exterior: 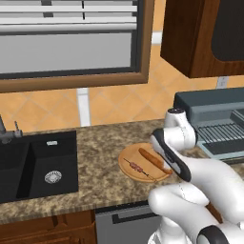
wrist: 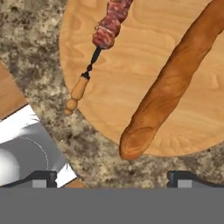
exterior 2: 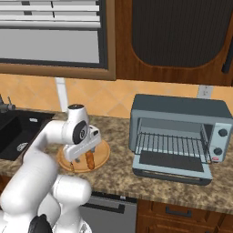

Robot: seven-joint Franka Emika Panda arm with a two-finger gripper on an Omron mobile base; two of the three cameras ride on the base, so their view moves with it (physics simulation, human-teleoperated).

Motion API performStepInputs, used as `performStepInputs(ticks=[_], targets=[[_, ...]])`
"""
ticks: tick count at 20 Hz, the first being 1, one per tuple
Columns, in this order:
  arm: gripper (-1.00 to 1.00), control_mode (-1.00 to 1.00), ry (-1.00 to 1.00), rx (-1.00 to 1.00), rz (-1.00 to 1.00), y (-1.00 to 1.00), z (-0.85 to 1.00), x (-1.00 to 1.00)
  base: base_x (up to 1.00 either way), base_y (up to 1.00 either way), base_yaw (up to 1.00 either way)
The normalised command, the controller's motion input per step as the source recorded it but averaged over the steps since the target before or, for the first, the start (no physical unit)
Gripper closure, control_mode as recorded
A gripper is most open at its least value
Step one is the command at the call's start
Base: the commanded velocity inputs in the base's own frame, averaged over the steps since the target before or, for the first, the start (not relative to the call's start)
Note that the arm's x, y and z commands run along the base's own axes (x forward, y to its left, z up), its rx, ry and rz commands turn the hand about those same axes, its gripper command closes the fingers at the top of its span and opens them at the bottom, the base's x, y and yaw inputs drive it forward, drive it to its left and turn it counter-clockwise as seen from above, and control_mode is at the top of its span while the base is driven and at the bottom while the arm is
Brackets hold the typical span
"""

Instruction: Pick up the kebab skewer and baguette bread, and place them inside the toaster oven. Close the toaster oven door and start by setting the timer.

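Kebab skewer (wrist: pixel 107 26): we find it lying flat on the round wooden board (wrist: pixel 131 87), meat chunks near the middle, pale wooden handle poking over the board's edge onto the counter (exterior: pixel 100 143).

Baguette (wrist: pixel 170 83): on the same board, just beside the skewer and not touching it, one rounded end at the board's rim.

Gripper (wrist: pixel 113 177): released, fingers spread wide with nothing between them, hanging over the counter just off the near end of the baguette.

Toaster oven (exterior 2: pixel 179 129): on the counter well to the right of the board, its door (exterior 2: pixel 175 170) dropped flat, wire rack bare inside, two knobs (exterior 2: pixel 222 133) on the right panel.

Sink (exterior: pixel 38 167): dark basin set in the counter to the left.

Risks, as we judge them: both items are slim and lie close together, so a descent aimed slightly off could nudge one into the other or catch both. A pinch near the baguette's rounded tip may let it pivot or slip out. The skewer's thin stick gives little to grip; closing on the meat could crush or spin it. The open door juts forward and could be struck while carrying items across.
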Motion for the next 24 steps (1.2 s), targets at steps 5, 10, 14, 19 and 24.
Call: performStepInputs(ticks=[5,10,14,19,24], targets=[[-1.0,-1.0,0.02,0.0,-0.2,0.02,-0.44,0.55,0.0,0.0,0.0],[-1.0,-1.0,0.0,0.0,-0.22,0.02,-0.36,0.39,0.0,0.0,0.0],[-1.0,-1.0,0.0,0.0,-0.2,0.0,-0.34,0.35,0.0,0.0,0.0],[-1.0,-1.0,0.0,0.0,-0.15,0.07,-0.24,0.25,0.0,0.0,0.0],[1.0,-1.0,-0.01,0.0,-0.09,0.0,-0.14,-0.08,0.0,0.0,0.0]])
